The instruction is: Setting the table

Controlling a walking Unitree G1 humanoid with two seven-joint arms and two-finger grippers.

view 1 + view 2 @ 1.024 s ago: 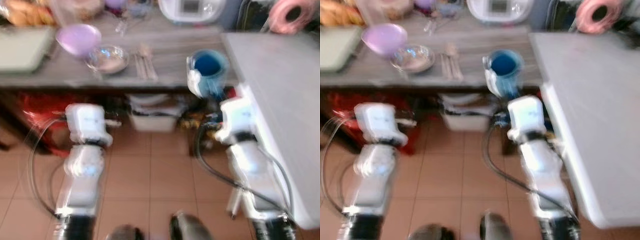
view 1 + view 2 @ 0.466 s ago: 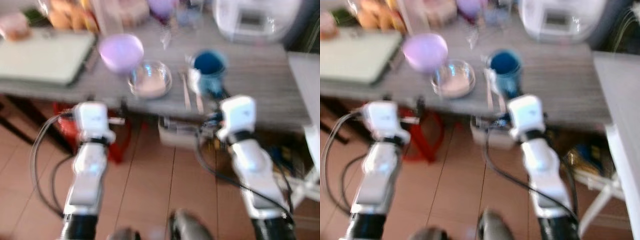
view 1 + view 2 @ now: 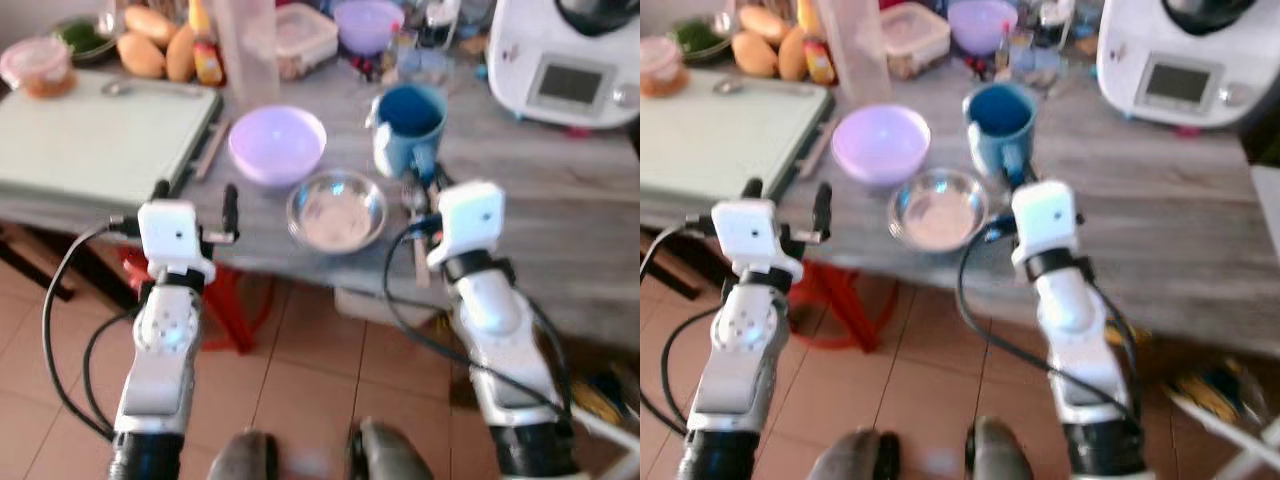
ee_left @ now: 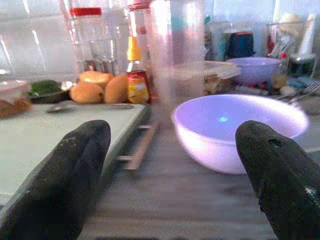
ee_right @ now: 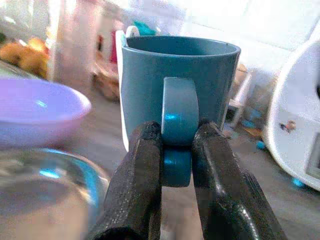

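Note:
A blue mug (image 3: 410, 125) is over the grey wooden counter (image 3: 560, 210), behind a small metal bowl (image 3: 336, 210). My right gripper (image 5: 177, 135) is shut on the mug's handle, one black finger on each side. The mug is held clear of the counter. A light purple bowl (image 3: 277, 145) stands left of the mug. My left gripper (image 3: 195, 200) is open at the counter's front edge, empty, pointing between the purple bowl (image 4: 240, 130) and a pale green board (image 3: 95, 140).
A white kitchen machine (image 3: 565, 60) stands at the back right. Mangoes (image 3: 160, 50), bottles, a lidded box (image 3: 300, 35) and a second purple bowl (image 3: 368, 22) crowd the back. Cutlery (image 3: 415, 265) lies by my right wrist. A red stool (image 3: 235, 300) stands under the counter.
The whole view has swung left and closer to the counter, and the pale table at the right is out of view. The blue mug stays in my right gripper. The blur has lessened.

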